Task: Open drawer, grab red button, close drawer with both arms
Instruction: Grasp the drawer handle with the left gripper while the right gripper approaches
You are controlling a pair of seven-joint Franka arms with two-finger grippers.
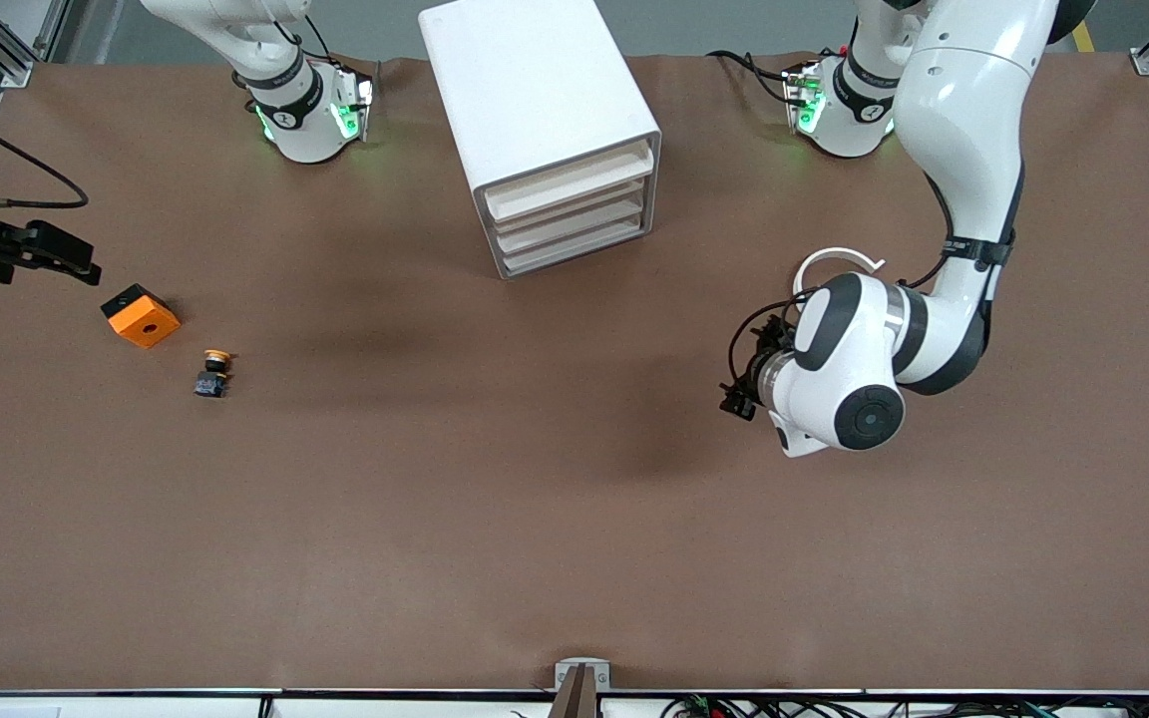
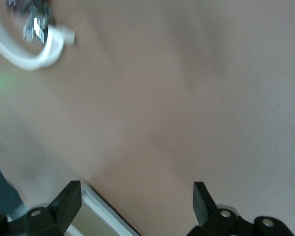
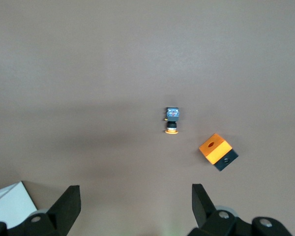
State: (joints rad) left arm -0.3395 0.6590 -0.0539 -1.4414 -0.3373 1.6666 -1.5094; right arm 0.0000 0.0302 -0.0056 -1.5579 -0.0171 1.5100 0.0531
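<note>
The white three-drawer cabinet [image 1: 535, 90] stands at the middle of the table near the arms' bases, with all drawers [image 1: 574, 214] shut. The red-capped button is hidden from every view. My left gripper [image 1: 737, 397] is open and empty, low over bare table toward the left arm's end; in the left wrist view [image 2: 136, 196] a white cabinet edge [image 2: 105, 216] shows by one finger. My right gripper [image 1: 86, 269] hovers open and empty over the right arm's end of the table, and its fingers stand wide apart in the right wrist view [image 3: 136, 196].
An orange cube with a hole [image 1: 141, 315] [image 3: 216, 150] and a button with an orange-yellow cap [image 1: 214, 373] [image 3: 172, 120] lie on the table below the right gripper. A white curved hook lies on the table by the left wrist.
</note>
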